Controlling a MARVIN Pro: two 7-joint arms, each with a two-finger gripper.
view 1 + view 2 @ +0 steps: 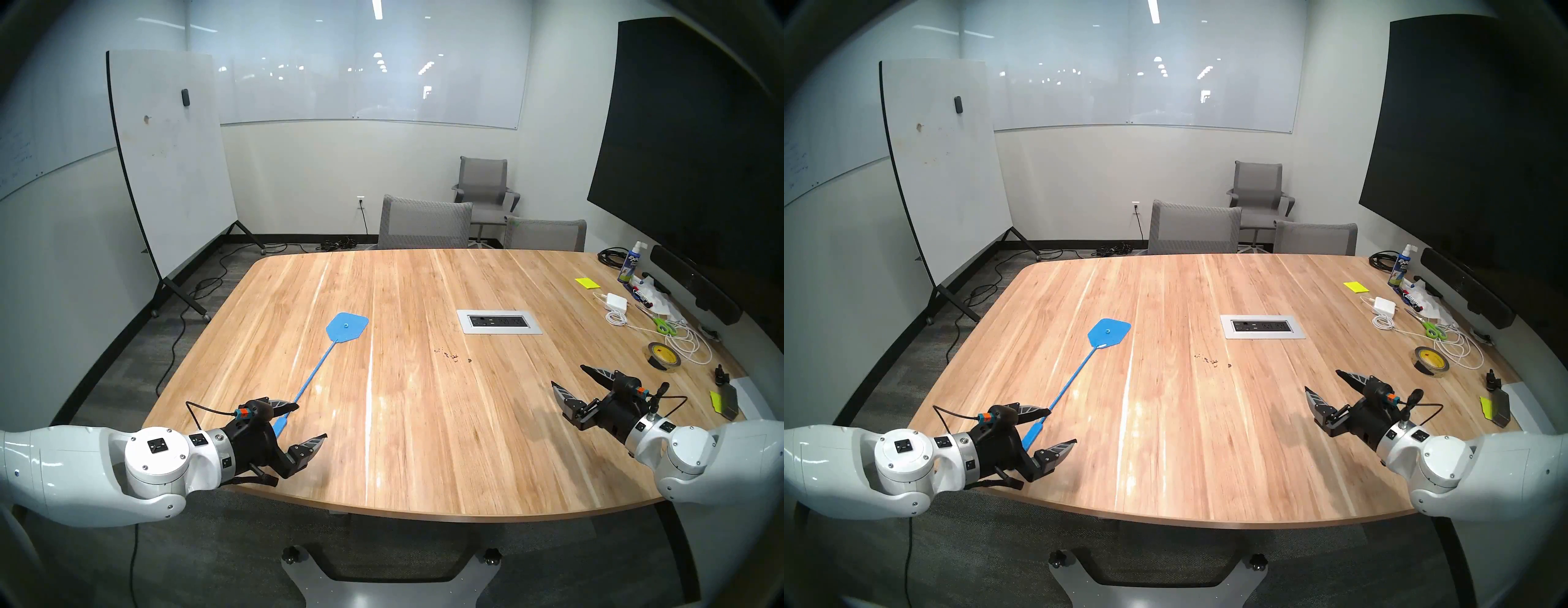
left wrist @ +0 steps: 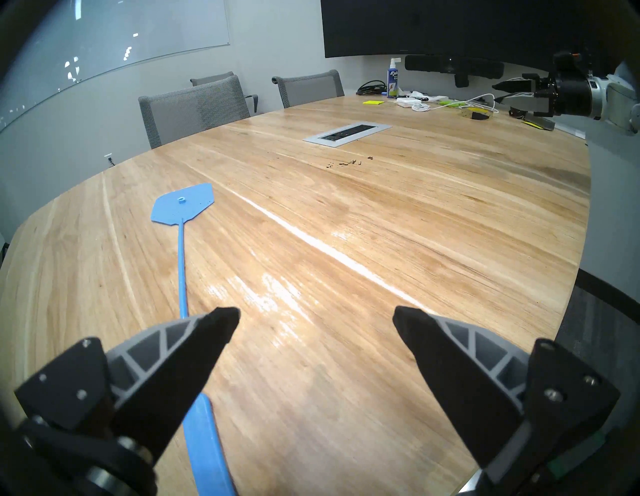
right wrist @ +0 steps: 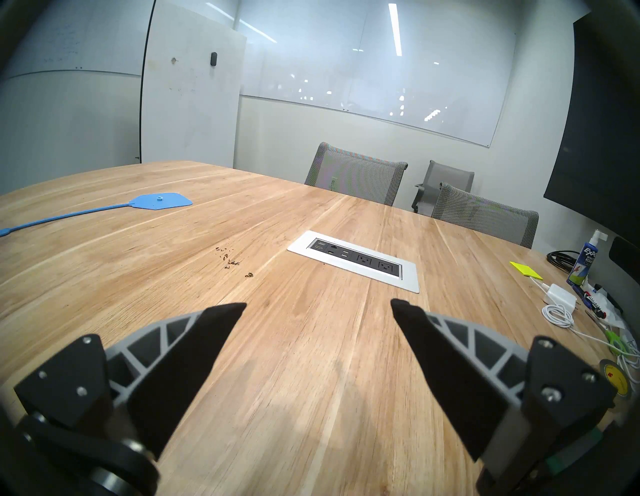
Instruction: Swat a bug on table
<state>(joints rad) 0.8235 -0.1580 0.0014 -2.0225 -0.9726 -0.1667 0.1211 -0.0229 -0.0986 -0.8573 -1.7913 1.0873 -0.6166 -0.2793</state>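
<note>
Bug bits lie as dark specks on the table, just in front of the outlet panel. Our blue swatter rests flat to their left, its grip under our left gripper, whose fingers are spread to straddle it. Our right gripper hovers spread and empty, clear of the work.

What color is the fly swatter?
The fly swatter is bright blue all over, head and handle; the left wrist view shows it best.
</note>
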